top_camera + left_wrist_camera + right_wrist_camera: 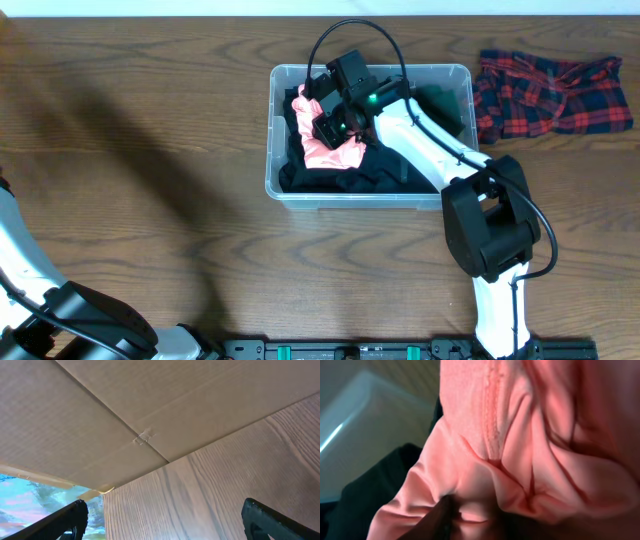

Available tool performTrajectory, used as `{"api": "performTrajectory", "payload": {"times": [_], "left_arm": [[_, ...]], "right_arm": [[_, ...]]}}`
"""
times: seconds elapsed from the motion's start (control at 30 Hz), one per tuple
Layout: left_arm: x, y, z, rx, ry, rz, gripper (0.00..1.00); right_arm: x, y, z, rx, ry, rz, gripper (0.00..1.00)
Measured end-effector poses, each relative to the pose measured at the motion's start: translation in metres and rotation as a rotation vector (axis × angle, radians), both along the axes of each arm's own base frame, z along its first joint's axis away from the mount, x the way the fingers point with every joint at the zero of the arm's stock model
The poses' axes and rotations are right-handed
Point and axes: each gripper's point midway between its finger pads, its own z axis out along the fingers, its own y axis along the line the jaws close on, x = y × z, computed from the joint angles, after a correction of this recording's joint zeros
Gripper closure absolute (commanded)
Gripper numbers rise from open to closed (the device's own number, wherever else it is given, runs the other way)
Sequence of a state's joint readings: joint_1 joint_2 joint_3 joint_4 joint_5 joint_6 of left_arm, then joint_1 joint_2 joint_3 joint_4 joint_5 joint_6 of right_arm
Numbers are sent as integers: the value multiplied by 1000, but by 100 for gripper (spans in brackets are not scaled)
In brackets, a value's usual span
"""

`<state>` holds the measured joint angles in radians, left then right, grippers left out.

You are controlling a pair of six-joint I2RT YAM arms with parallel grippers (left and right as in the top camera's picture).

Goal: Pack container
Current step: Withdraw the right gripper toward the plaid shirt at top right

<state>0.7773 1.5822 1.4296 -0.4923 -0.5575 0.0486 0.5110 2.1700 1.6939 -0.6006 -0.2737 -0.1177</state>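
From above, the clear plastic container (pixel 272 150) sits on the wooden counter (pixel 140 140). Its rounded walls enclose a heap of soft black clothes (pixel 310 178) with a pink cloth (pixel 340 155) on top, where the right tool (pixel 328 128) reaches in. A crumpled red-and-navy plaid cloth (pixel 550 95) lies just beside the right wall, not yet packed. The left wrist view shows the left tool (pixel 165 527) spread wide and empty over grained wood, near a cardboard panel (pixel 100 420). The right wrist view is all pink folds puckering toward a dark fingertip (pixel 437 517); the jaws seem pinched narrow on that fabric. The step looks like tucking the pink piece in; next calls for releasing, lifting clear, then fetching the plaid.
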Motion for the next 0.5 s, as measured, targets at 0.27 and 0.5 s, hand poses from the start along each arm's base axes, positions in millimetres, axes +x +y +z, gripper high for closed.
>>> {"api": "performTrajectory", "payload": {"times": [0.27, 0.5], "left_arm": [[0, 0, 0, -1, 1, 0, 2], [0, 0, 0, -1, 1, 0, 2]], "right_arm": [[68, -24, 74, 72, -203, -96, 57], [115, -126, 196, 87, -420, -326, 36]]}}
